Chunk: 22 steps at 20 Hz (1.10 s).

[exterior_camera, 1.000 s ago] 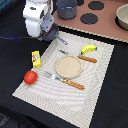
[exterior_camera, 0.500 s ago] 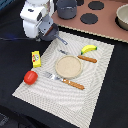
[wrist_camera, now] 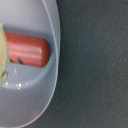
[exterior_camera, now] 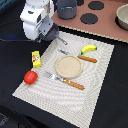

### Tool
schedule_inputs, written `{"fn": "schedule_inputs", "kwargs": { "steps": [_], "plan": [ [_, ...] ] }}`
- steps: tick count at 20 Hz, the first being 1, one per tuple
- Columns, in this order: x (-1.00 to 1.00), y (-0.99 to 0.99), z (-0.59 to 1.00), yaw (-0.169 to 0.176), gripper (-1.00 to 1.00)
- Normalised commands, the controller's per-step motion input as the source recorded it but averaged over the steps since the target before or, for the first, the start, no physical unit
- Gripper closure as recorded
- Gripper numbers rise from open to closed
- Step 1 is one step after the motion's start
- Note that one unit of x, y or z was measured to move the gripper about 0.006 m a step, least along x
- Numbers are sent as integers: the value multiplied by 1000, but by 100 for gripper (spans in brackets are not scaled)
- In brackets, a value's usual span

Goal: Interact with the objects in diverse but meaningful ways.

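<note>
from the exterior view's left: a red tomato [exterior_camera: 30, 77] lies on the near left corner of a pale woven placemat [exterior_camera: 100, 95], and a yellow block [exterior_camera: 36, 59] stands just off the mat's left edge on the black table [exterior_camera: 15, 30]. above them the white robot arm [exterior_camera: 36, 16] hangs over a small grey pan [exterior_camera: 50, 33] at the mat's far left corner, hiding most of it; only part of the bowl and the thin handle pointing toward the mat show. the gripper itself is hidden behind the arm's body (whether its fingers are spread or pressed together cannot be told from either view). the wrist view looks straight down into the pan's pale bowl [wrist_camera: 30, 100], where a brown-red sausage [wrist_camera: 27, 50] lies against the curved wall.

further right sit a fork [exterior_camera: 62, 80], a tan plate [exterior_camera: 68, 66] at the centre, a knife [exterior_camera: 82, 57], and a yellow banana [exterior_camera: 89, 48].

risks from here: the pan looks light, so a descent that lands off-centre on its rim could tip it or skid it across the table. the sausage is round and rests against a sloped wall, so fingers closing unevenly could roll it away or pinch the wall with it.
</note>
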Motion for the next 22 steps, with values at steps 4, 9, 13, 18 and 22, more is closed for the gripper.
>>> {"fn": "schedule_inputs", "kwargs": {
  "steps": [4,9,13,18,22],
  "plan": [
    [0,120,-235,-20,-100],
    [0,132,-280,-23,-100],
    [-34,133,-315,-19,-100],
    [-36,151,-304,-14,-100],
    [-51,159,-316,-7,-100]
  ]
}}
